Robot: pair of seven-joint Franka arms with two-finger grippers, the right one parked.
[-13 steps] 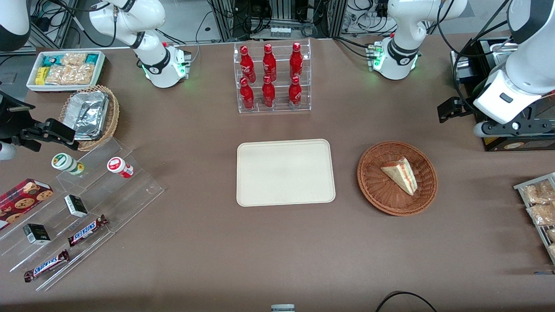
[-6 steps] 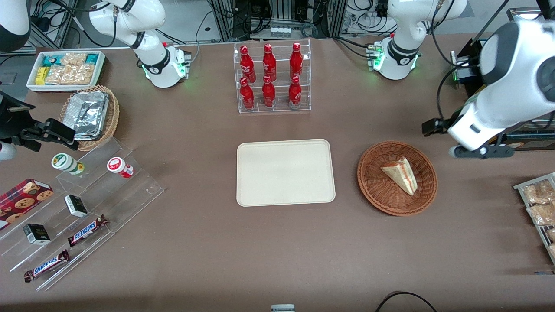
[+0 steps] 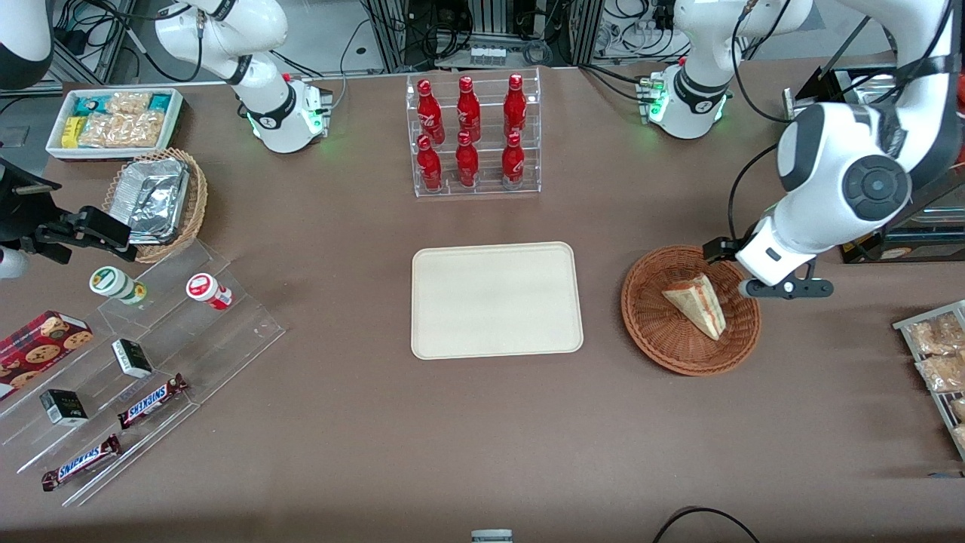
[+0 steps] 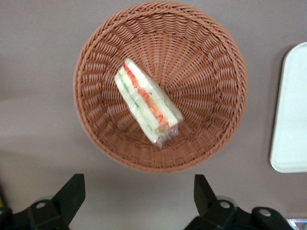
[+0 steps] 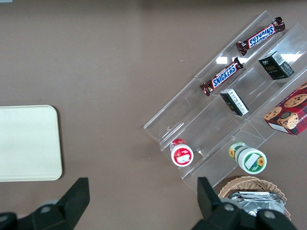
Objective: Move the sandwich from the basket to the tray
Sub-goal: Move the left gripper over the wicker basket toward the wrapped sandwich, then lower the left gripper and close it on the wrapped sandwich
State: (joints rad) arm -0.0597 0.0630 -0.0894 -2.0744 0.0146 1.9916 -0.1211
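The sandwich (image 3: pixel 697 303) is a pale wedge with red and green filling, lying in the round reddish-brown wicker basket (image 3: pixel 654 324). The cream tray (image 3: pixel 496 299) lies flat beside the basket, toward the parked arm's end, with nothing on it. My left gripper (image 3: pixel 760 265) hangs above the basket's rim on the working arm's end. The left wrist view looks straight down on the sandwich (image 4: pixel 146 103), the basket (image 4: pixel 211 86) and a tray edge (image 4: pixel 292 120). There the gripper (image 4: pixel 136 191) is open and empty, its fingers (image 4: pixel 72 191) wide apart over bare table just outside the rim.
A clear rack of red bottles (image 3: pixel 473 136) stands farther from the camera than the tray. A stepped acrylic display with snack bars (image 3: pixel 143 362), a tan basket of foil containers (image 3: pixel 158 200) and a white snack bin (image 3: pixel 113 121) lie toward the parked arm's end. A wire rack of packets (image 3: pixel 938 354) lies toward the working arm's end.
The left arm has swung in from the table's end toward the basket, and its gripper now hangs over the basket's rim. The sandwich, basket and tray have not moved.
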